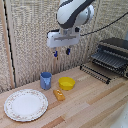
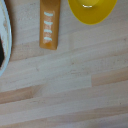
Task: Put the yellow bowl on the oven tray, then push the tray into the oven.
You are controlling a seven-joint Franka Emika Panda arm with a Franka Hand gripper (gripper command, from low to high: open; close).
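Hanging high above the table, well clear of everything on it: the white boxy tool at the end of the bulky white arm, blue-tipped fingers pointing down, spread fully apart with nothing between them. Sitting on the light wooden surface below and slightly toward the exterior view's right of the tool: the yellow dish, upright, apart from the tool. Just beside the dish toward the exterior view's left: a blue cup, upright. In front of both, lying flat and near the dish: a small orange-yellow oblong item. Resting further toward the exterior view's left: a large white patterned plate. Standing at the exterior view's right edge, well apart from the dish: the dark oven, door dropped open, with the barred baking sheet drawn out at its front.

Seen through the wrist view: bare wood grain, part of the yellow dish cut by the picture's edge, the oblong item with small white marks along it, and a sliver of the plate's rim. No fingers visible there.
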